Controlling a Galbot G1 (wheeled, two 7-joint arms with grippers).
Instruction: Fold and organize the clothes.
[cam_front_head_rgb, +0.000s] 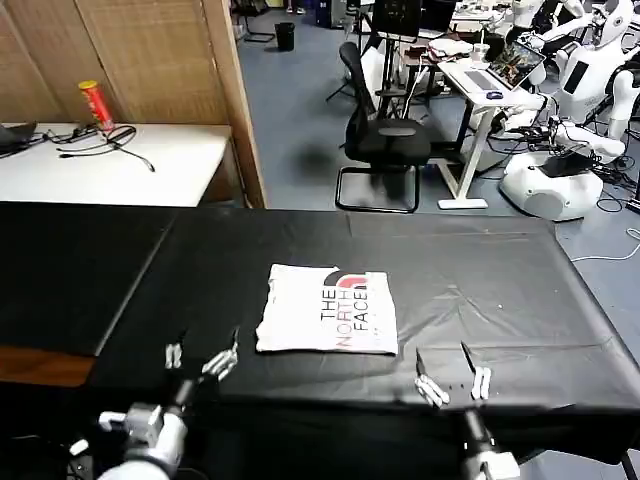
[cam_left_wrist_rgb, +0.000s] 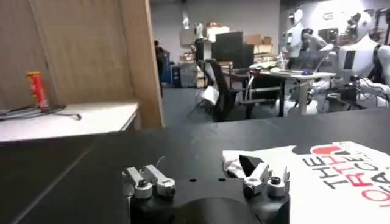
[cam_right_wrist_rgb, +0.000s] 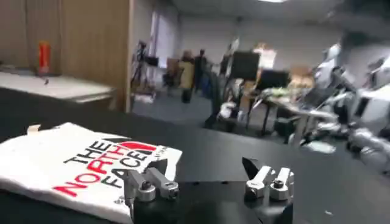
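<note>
The folded T-shirt (cam_front_head_rgb: 327, 310) lies near the black bench's (cam_front_head_rgb: 480, 270) front edge, logo up. The left gripper (cam_front_head_rgb: 200, 359) and right gripper (cam_front_head_rgb: 452, 381) flank it, both spread open, empty. The right wrist view shows the shirt's stacked folded edge (cam_right_wrist_rgb: 79, 164).

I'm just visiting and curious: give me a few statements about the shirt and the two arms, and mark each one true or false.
1. The T-shirt lies folded on the black table. True.
2. Its printed side faces down. False: the black and red lettering faces up.
3. The left gripper holds the shirt. False: its jaws are open and empty, beside the shirt.
4. The right gripper is open near the table's front edge. True.
5. A red can stands on the shirt. False: it stands on the white table behind.
</note>
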